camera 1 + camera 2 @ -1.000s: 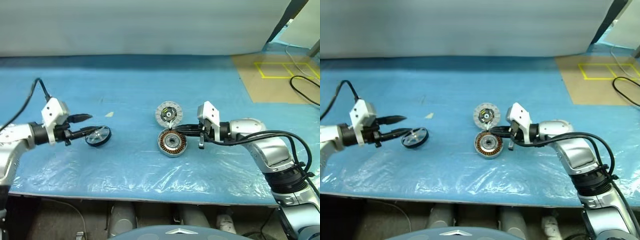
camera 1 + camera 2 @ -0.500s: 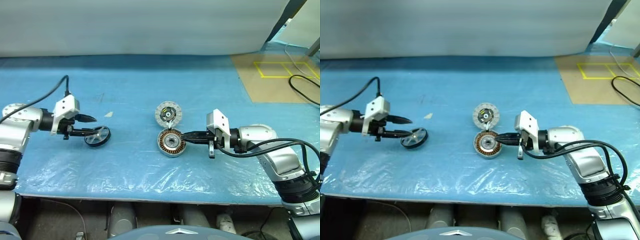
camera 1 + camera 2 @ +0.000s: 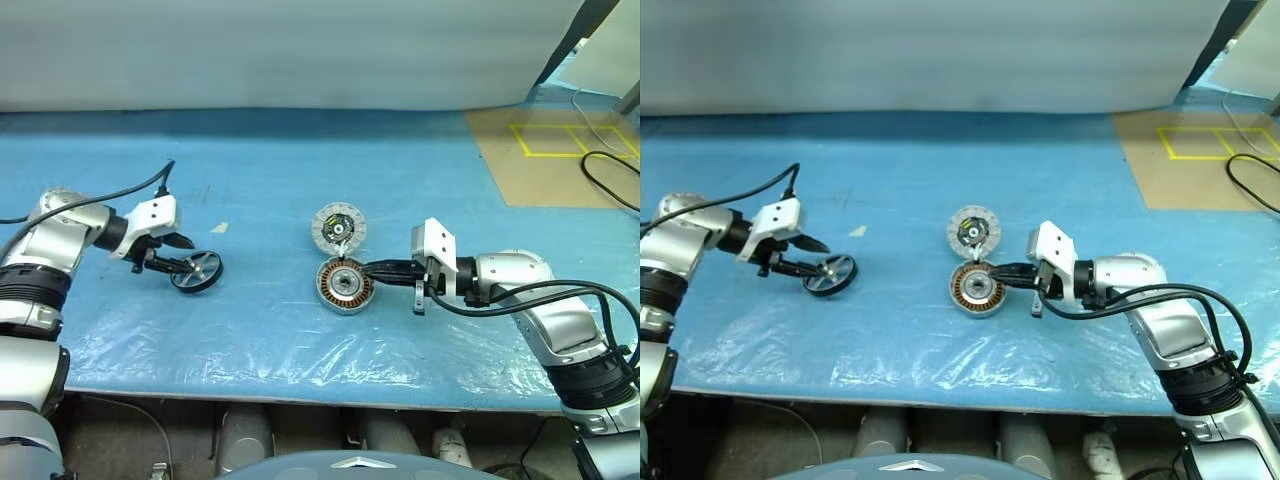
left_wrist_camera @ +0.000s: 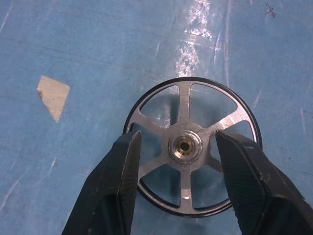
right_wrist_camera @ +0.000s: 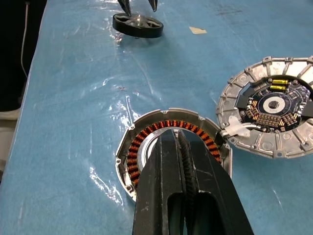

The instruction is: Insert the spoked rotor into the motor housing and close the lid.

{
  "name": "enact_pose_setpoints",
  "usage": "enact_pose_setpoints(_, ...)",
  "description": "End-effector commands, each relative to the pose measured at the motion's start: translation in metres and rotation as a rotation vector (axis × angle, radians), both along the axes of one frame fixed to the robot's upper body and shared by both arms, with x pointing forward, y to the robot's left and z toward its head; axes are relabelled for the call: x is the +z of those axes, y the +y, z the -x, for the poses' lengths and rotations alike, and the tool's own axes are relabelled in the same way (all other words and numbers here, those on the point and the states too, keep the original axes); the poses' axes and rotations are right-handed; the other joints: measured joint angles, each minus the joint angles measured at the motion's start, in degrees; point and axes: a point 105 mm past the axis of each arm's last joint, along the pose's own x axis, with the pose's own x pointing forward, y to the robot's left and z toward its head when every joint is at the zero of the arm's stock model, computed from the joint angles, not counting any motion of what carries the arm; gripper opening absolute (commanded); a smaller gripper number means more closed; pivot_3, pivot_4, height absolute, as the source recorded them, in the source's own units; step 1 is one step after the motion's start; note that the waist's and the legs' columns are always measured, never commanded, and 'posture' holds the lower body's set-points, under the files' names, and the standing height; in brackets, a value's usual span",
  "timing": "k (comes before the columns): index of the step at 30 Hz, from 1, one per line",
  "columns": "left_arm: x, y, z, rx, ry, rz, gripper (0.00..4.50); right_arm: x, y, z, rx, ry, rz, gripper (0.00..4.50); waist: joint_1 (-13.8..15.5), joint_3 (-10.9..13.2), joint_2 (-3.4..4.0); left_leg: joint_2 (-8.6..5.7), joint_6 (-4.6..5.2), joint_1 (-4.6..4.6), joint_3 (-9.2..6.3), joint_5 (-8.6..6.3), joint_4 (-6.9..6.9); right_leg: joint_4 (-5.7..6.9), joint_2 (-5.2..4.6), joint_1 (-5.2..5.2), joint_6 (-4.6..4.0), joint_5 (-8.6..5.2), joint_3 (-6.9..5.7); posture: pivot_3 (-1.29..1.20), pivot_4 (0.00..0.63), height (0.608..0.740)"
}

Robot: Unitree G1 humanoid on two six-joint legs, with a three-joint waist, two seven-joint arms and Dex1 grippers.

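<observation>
- black carbon-textured fingers (image 4: 122, 181) of the left claw (image 3: 186, 252) stand apart, one on each side of the rotor's hub, tips over the spokes; nothing is clamped yet.
- the rotor (image 4: 190, 145) lies flat on the blue sheet (image 3: 300, 180), at about 9 o'clock from the housing and well apart from it.
- it looks like a thin black rim with silver spokes running to a small brass-coloured hub, with open windows between the spokes.
- the right claw (image 3: 998, 271) is pressed together, empty, its tip over the housing's rim at the housing's 3 o'clock side.
- the housing (image 3: 345, 284) sits mid-table: a silver-grey shallow casing with a ring of copper coils and a central hole.
- the lid (image 3: 337, 226) lies at 12 o'clock of the housing, just touching or nearly so, segmented pale rim up, dark circuit centre with a yellow mark.
- risk, as i judge it: if the fingers close on spokes rather than hub or rim, the smooth metal may slip or the rotor may tip on edge.
- risk: the plastic sheet is wrinkled and slick, so the rotor could skate away under a one-sided push.
- risk: the right claw resting by the housing may nudge it against the lid, or block the rotor's way in.
- a pale scrap (image 4: 53, 95) lies near the rotor, apart from it.
</observation>
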Motion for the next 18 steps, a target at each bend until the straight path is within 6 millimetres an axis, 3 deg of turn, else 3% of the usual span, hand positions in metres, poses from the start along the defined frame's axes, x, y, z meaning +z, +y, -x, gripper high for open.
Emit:
enact_pose_setpoints(1, 0.007, 0.0, -0.003, -0.025, -0.019, -0.015, 2.6, 0.005, 0.002, 0.003, 0.008, -0.033, -0.004, 0.03, 0.0, 0.0, 0.0, 0.0, 0.0, 0.0, -0.02, 0.0, 0.0, 0.0, 0.0, 0.0, 0.0, 0.0, -0.01, 0.0, 0.15, 0.74)
enact_pose_setpoints(18, -0.016, -0.008, 0.005, -0.102, 0.013, -0.06, 2.6, 0.003, 0.003, 0.002, -0.015, -0.026, -0.002, 0.03, 0.3, 0.0, -0.01, 0.0, 0.0, 0.0, -0.03, 0.0, 0.02, 0.02, 0.0, 0.0, 0.0, 0.0, -0.01, 0.0, 0.15, 0.74)
